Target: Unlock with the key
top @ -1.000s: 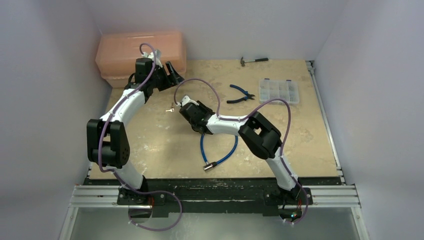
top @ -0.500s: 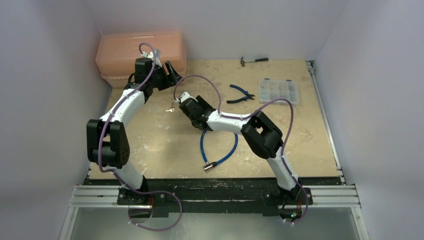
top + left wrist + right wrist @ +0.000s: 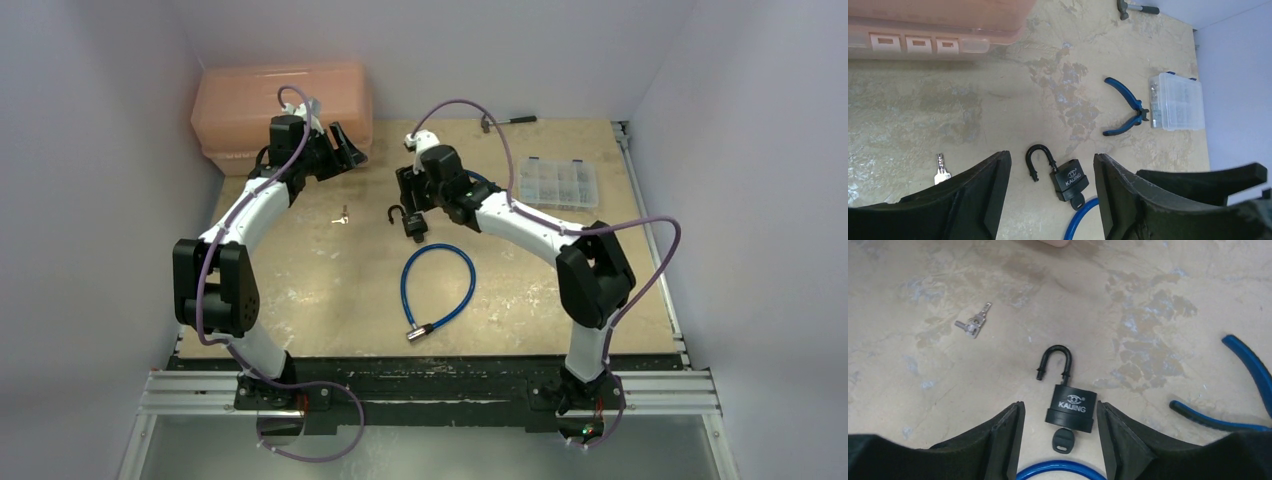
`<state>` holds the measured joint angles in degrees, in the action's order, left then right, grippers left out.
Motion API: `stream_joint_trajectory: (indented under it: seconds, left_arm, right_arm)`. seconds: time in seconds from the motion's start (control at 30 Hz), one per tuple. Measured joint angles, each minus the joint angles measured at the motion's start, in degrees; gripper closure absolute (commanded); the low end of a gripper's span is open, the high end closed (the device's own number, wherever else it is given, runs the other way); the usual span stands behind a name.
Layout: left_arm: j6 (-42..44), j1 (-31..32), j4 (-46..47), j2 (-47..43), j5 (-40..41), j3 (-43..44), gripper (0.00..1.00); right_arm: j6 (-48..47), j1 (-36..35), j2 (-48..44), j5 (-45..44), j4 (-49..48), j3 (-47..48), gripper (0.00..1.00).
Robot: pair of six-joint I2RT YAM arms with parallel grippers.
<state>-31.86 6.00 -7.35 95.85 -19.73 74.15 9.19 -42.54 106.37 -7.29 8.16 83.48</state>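
The small black padlock (image 3: 1070, 410) lies flat on the table with its curved shackle (image 3: 1054, 360) swung open. The key's black head (image 3: 1063, 441) sticks out of the lock's bottom. My right gripper (image 3: 1059, 407) is open and empty above the lock, its jaws either side of it, not touching. In the top view the gripper (image 3: 412, 205) hangs just behind the padlock (image 3: 408, 224). My left gripper (image 3: 1050, 165) is open and empty, held high at the back left (image 3: 345, 145). It sees the padlock (image 3: 1068, 179) and key head (image 3: 1078, 201) below.
A blue cable loop (image 3: 440, 280) lies just in front of the lock. Spare silver keys (image 3: 341, 216) lie to its left. Blue pliers (image 3: 480, 188), a clear parts box (image 3: 558, 182) and a hammer (image 3: 508, 121) are at the back right. A pink bin (image 3: 280, 100) is at the back left.
My right gripper has let go and lifted almost straight up, uncovering the padlock with its shackle open and the key in it. The left arm has not moved.
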Motion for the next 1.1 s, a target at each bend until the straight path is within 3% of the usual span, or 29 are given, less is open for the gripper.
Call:
stream_joint_trajectory:
  seconds: [0.13, 0.4, 1.1]
  left_arm:
    - [0.0, 0.0, 0.1, 0.0, 0.0, 0.0, 0.35]
    - [0.0, 0.0, 0.5, -0.2, 0.0, -0.7, 0.36]
    - [0.0, 0.0, 0.5, -0.3, 0.0, -0.8, 0.36]
  right_arm:
    - [3.5, 3.2, 1.3, 3.3, -0.5, 0.0, 0.41]
    - [7.2, 3.1, 7.8, 7.0, 1.2, 1.4, 0.43]
    - [7.6, 3.1, 13.4, 3.1, 4.6, 4.4, 0.45]
